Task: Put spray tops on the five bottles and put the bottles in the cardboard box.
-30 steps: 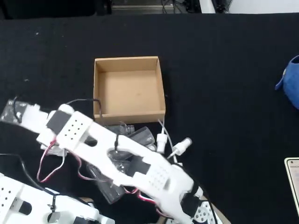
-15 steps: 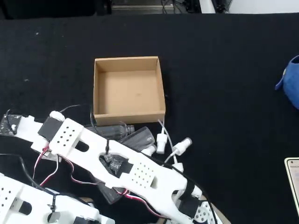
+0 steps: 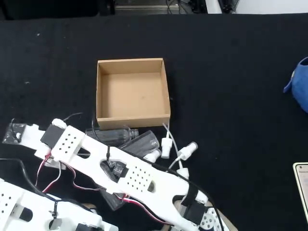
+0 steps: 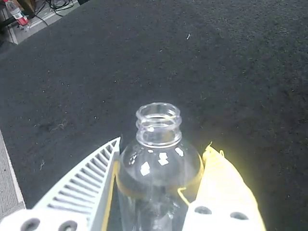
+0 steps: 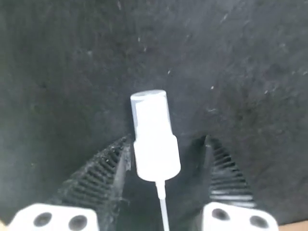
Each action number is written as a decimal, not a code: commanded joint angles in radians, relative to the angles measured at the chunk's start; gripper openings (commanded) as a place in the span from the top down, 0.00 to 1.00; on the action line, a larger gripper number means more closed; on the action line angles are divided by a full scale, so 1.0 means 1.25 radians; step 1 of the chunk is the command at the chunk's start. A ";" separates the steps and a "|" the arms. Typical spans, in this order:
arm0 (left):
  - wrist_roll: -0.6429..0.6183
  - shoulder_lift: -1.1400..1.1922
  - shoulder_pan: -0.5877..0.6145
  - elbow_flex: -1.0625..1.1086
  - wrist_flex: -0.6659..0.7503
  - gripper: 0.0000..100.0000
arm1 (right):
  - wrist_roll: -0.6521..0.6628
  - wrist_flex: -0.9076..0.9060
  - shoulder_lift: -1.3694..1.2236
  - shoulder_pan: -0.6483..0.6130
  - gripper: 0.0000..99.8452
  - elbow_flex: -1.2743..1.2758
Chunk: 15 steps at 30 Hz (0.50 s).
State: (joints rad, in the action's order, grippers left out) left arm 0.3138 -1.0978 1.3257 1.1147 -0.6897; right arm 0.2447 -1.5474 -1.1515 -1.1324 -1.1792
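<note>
My left gripper [image 4: 163,144] is shut on a clear bottle [image 4: 159,163], which stands upright with its threaded neck open and bare. My right gripper [image 5: 166,139] is closing around a white spray top [image 5: 153,134], its thin tube trailing back between the fingers. In the high view the right arm stretches from the front right across to the far left, where its gripper [image 3: 14,134] hangs over the black table. The cardboard box [image 3: 132,115] sits open mid-table. Clear bottles [image 3: 120,134] lie in front of the box, partly under the arm, with loose spray tops [image 3: 187,150] beside them.
The left arm's body [image 3: 29,211] fills the front left corner. A blue object [image 3: 301,89] is at the right edge and a phone [image 3: 301,178] at the front right. Open black table lies behind and to the right of the box.
The right arm swung toward the table's front, bringing its gripper nearer the front left corner. More of the lying bottles now show behind it.
</note>
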 commanded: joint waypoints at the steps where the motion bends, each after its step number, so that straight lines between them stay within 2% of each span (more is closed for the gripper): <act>1: 0.001 0.000 0.003 -0.013 0.020 0.97 | 0.006 -0.010 0.015 -0.005 0.99 -0.088; 2: 0.001 0.000 0.003 -0.013 0.020 0.97 | 0.000 -0.020 0.017 0.004 0.97 -0.105; 9: 0.001 -0.001 0.003 -0.040 0.015 0.97 | -0.001 -0.162 0.020 0.054 0.99 -0.404; 12: 0.001 -0.001 -0.019 -0.060 0.014 0.97 | -0.004 -0.172 0.071 0.079 0.99 -0.373; 15: 0.001 -0.001 -0.071 -0.071 0.014 0.97 | -0.055 -0.171 0.095 0.125 0.99 -0.374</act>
State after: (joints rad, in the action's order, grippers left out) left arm 0.3138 -1.0978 1.3011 1.1009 -0.6897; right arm 0.2232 -1.7346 -1.1347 -1.0541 -1.5980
